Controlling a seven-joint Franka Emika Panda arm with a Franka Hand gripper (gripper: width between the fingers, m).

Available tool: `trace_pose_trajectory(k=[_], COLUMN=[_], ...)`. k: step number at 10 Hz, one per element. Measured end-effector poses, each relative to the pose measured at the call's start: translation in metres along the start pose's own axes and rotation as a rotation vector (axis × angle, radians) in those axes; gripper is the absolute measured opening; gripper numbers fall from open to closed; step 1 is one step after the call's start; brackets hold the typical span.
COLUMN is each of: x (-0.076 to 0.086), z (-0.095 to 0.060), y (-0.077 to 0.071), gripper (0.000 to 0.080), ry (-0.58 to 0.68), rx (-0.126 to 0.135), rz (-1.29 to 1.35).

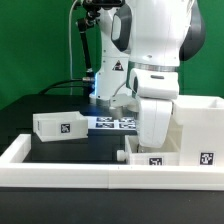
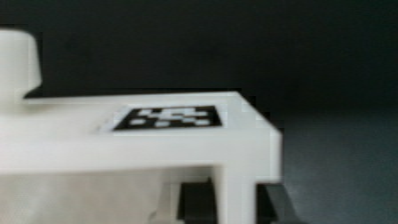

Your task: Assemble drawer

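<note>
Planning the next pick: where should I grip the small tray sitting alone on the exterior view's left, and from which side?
Take the small tray by one of its thin upright walls, coming straight down from above. It sits open side up and apart from the other parts, so a wall looks easy to pinch from inside and outside. A wall without the tag is probably best, as it leaves the tag uncovered.

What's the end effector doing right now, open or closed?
End effector: closed; its fingers are close to a white drawer tray.

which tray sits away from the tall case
The tray on the exterior view's left, standing alone; the other tray lies right beside the case.
</note>
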State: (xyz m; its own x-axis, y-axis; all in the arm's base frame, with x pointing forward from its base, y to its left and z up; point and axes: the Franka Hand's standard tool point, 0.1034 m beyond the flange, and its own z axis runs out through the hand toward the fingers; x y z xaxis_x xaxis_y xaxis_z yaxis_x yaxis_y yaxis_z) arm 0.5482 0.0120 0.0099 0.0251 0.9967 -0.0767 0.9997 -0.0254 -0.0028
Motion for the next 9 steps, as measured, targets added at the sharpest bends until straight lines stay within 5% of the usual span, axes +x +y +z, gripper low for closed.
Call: trace_pose_trajectory(k=[9], x=[-0.0085], z=[0.0024], y=[-0.0013], gripper=[0.0041], ry=[0.003], rx=[0.005], rz=[-0.029])
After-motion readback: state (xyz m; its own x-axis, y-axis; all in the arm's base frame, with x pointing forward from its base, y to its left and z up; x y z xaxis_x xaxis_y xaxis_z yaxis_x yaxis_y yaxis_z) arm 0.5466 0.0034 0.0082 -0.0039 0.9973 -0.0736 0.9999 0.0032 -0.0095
